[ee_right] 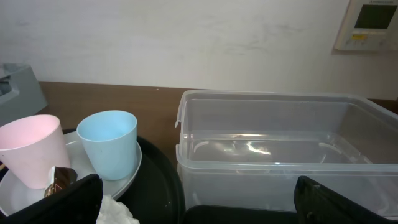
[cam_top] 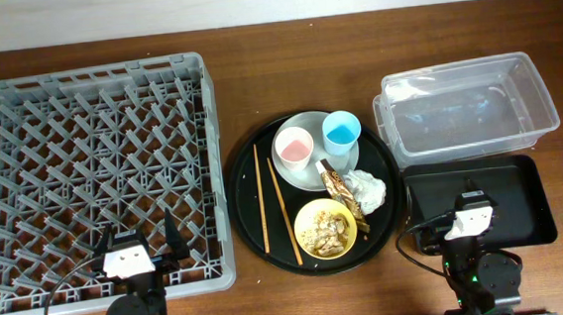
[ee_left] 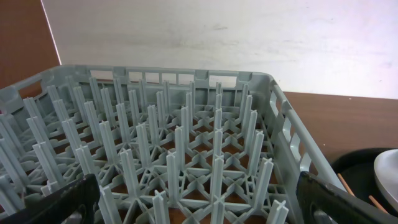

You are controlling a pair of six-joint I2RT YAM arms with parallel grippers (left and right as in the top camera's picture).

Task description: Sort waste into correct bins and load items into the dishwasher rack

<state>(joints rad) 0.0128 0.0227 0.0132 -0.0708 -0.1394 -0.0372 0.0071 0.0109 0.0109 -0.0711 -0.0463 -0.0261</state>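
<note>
The grey dishwasher rack (cam_top: pixel 87 74) fills the left of the table and holds nothing. My left gripper (cam_top: pixel 139 245) is open over its near right corner, above the pegs (ee_left: pixel 196 199). On the round black tray (cam_top: pixel 248 200) lie two chopsticks (cam_top: pixel 262 199), a pale plate (cam_top: pixel 314 120) with the pink cup (cam_top: pixel 293 148) and blue cup (cam_top: pixel 341 131), the gold-brown wrapper (cam_top: pixel 341 185), the white napkin (cam_top: pixel 368 189) and a yellow bowl (cam_top: pixel 325 228) of beige scraps. My right gripper (cam_top: pixel 469 209) is open and empty over the black rectangular tray (cam_top: pixel 523 195), near the clear tub (cam_top: pixel 467 115).
The right wrist view shows the pink cup (ee_right: pixel 31 149), the blue cup (ee_right: pixel 112 143), the napkin (ee_right: pixel 115 211) and the clear tub (ee_right: pixel 280 155) close ahead. A white wall and a wall panel (ee_right: pixel 373 22) stand behind the table.
</note>
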